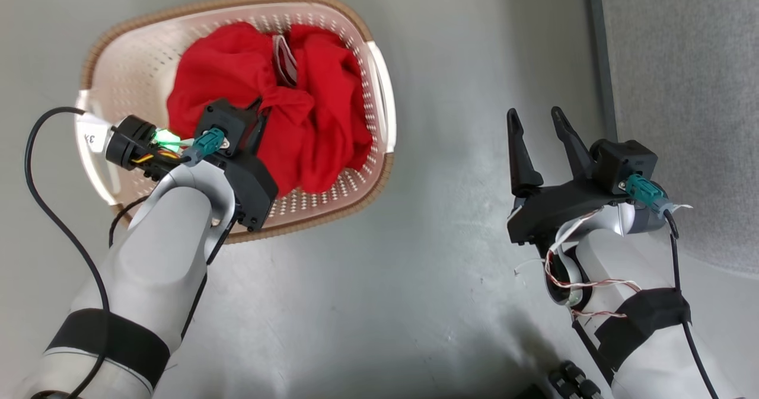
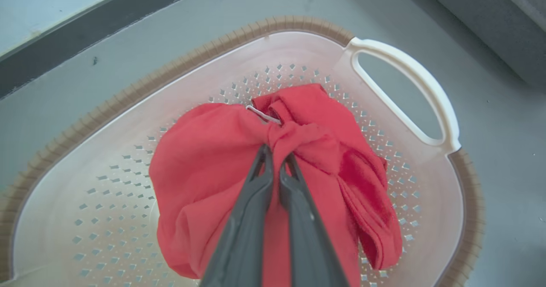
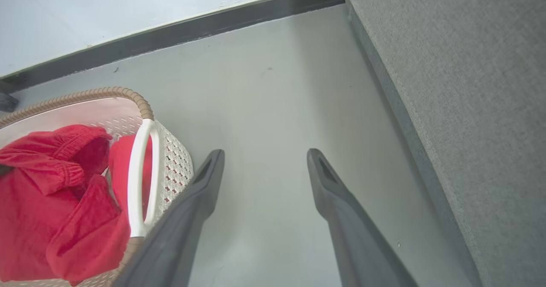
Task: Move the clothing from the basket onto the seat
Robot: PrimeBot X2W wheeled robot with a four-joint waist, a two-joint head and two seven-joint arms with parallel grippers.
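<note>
Pinching a bunched fold of the red clothing (image 2: 200, 180), the left gripper (image 2: 275, 152) has both fingers clamped together, w/ fabric gathered at the tips approx mid-pile. Clothing lies inside the basket (image 2: 128, 94), which stands on the floor (image 1: 450, 209). Over bare floor btw basket and seat (image 1: 682, 79), the right gripper (image 1: 536, 117) hangs w/ fingers spread, grasping nothing, well apart from the clothing.

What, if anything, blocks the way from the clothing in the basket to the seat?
Nothing visible: bare floor separates basket and seat. The open right gripper hovers above that gap. Left gripper grips the clothing.
</note>
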